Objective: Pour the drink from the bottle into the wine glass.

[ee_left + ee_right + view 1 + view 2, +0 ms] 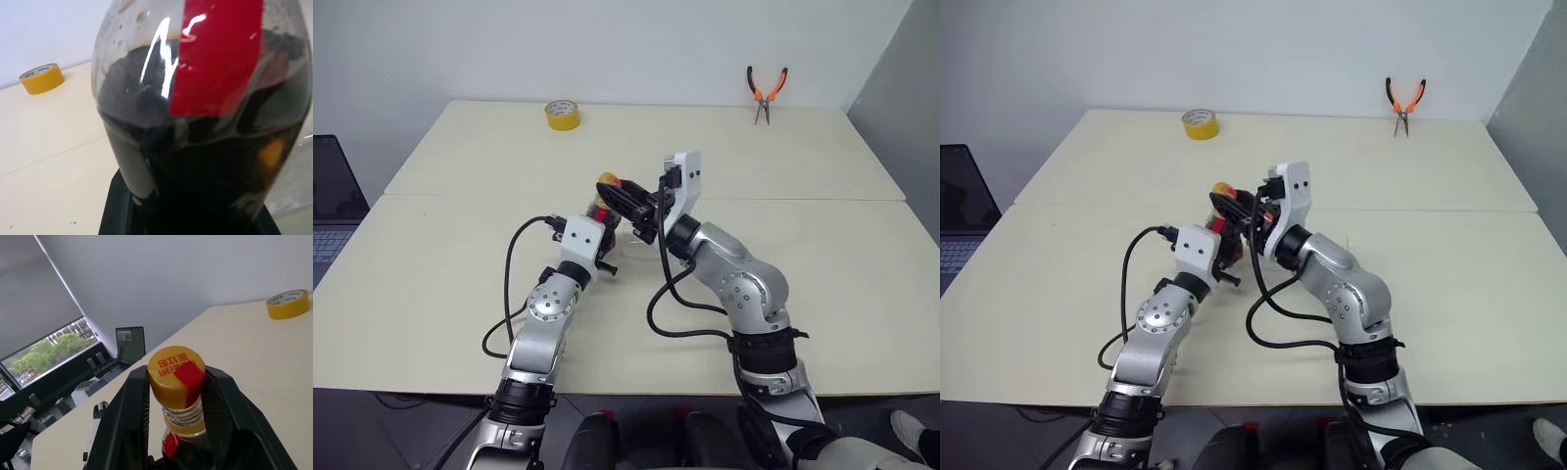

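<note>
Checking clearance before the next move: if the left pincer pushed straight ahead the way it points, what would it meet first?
Nothing to reach: the left pincer is already shut on the bottle. Beyond it lies open table; the yellow tape roll sits off-line.

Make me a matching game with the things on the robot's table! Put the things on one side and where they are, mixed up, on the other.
Things:
1. small clear plastic bottle of dark drink
2. yellow-orange bottle cap
3. yellow tape roll
4. orange-handled pliers

Places:
A. far edge of the table, toward the robot's right
B. between the right gripper's black fingers
C. far edge of the table, toward the robot's left
D. held in the left gripper

Pairs: 1-D, 2-B, 3-C, 4-A
</note>
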`<state>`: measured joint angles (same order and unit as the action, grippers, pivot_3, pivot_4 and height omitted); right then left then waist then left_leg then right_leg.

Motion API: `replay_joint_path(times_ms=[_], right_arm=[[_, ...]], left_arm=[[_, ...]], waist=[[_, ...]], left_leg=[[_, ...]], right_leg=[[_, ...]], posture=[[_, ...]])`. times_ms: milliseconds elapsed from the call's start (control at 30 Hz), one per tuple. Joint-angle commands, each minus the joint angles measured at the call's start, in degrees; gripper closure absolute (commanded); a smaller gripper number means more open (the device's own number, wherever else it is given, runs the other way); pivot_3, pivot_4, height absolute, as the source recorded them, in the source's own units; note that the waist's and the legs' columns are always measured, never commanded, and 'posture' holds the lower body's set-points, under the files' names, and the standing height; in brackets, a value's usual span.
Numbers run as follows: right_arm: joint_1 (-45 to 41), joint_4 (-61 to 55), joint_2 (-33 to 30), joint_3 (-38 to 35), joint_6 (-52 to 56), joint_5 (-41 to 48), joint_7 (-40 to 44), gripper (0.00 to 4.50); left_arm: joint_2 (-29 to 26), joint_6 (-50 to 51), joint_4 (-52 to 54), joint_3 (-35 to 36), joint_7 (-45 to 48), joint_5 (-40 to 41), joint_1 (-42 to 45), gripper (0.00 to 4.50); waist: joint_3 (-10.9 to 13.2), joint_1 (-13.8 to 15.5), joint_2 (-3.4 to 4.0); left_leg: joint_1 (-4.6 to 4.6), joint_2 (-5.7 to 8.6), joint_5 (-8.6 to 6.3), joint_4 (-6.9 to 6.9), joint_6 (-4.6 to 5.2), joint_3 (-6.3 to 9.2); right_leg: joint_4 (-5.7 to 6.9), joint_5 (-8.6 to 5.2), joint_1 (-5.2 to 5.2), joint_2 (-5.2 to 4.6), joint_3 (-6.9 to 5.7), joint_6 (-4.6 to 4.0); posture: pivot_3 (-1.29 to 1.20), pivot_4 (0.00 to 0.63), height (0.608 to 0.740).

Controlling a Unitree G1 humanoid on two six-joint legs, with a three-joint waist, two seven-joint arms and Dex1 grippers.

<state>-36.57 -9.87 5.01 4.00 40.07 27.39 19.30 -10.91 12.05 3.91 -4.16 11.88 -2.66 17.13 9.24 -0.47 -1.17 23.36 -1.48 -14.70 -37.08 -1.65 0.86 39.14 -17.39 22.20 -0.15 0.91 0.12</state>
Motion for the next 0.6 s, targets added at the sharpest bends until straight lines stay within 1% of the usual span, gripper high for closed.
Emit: replay_joint_path(times_ms=[33, 100, 200, 300, 400, 533, 600], right_arm=[[2.97, -8.44, -7.01, 4.10, -6.03, -7.85, 0.21, 3.30], [6.27, -11.81, -10.91, 5.65, -8.96, -11.16, 0.18, 3.30], [12.00, -16.07, -10.96, 3.34, -10.60, -10.44, -2.16, 3.30], [16.28, -18.58, -11.45, 2.72, -13.55, -11.82, -3.26, 3.30], [23.28, -22.11, -12.16, -0.27, -19.55, -14.25, -5.65, 3.30], [34.33, -21.05, -15.72, -3.93, -28.72, -17.30, -4.15, 3.30], [38.75, -19.31, -16.91, -6.56, -31.22, -17.38, -3.86, 3.30]], left_arm=[[0.32, -1.23, 2.93, 0.60, -0.56, 0.18, 0.57, 3.82], [0.42, -2.50, 3.40, 0.74, -0.05, 0.84, 0.38, 3.82], [2.28, -2.12, 4.64, 2.41, -0.59, 3.52, 0.35, 3.82], [3.07, -1.54, 4.40, 3.87, -1.01, 4.62, 0.80, 3.82], [3.77, -0.55, 3.57, 6.69, -2.32, 6.84, 2.01, 3.83], [4.04, 0.15, 2.14, 8.97, -4.28, 7.75, 3.06, 3.83], [3.82, -0.26, 1.73, 9.17, -4.53, 7.31, 3.30, 3.83]], waist=[[0.00, 0.20, 0.00], [0.00, 0.46, -0.01], [0.00, 0.32, -0.01], [0.00, 0.04, -0.01], [-0.01, 0.10, -0.01], [-0.02, 0.36, -0.04], [-0.02, 0.36, -0.04]], left_leg=[[0.02, 0.00, 0.00, -0.01, 0.00, 0.00], [0.08, 0.04, 0.00, -0.04, 0.00, 0.04], [0.09, 0.04, 0.00, -0.04, 0.00, 0.03], [0.07, -0.01, 0.00, -0.04, 0.00, 0.03], [0.05, -0.02, 0.01, -0.03, -0.01, 0.06], [0.08, 0.05, 0.01, -0.06, -0.01, 0.02], [0.06, 0.07, 0.01, -0.08, -0.01, -0.03]], right_leg=[[-0.02, 0.00, 0.00, 0.00, 0.00, 0.00], [-0.07, 0.00, 0.01, -0.03, -0.04, 0.00], [-0.07, 0.00, 0.02, -0.04, -0.02, 0.01], [0.00, 0.00, 0.04, 0.02, -0.02, 0.01], [0.03, 0.00, 0.03, 0.05, -0.03, 0.01], [-0.09, 0.00, -0.01, 0.01, 0.00, 0.02], [-0.07, 0.00, -0.02, 0.00, 0.04, 0.03]], posture=[[0.00, 0.150, 0.740], [0.00, 0.150, 0.740], [0.00, 0.150, 0.740], [0.00, 0.150, 0.740], [0.00, 0.150, 0.740], [0.00, 0.150, 0.740], [0.00, 0.150, 0.740]])
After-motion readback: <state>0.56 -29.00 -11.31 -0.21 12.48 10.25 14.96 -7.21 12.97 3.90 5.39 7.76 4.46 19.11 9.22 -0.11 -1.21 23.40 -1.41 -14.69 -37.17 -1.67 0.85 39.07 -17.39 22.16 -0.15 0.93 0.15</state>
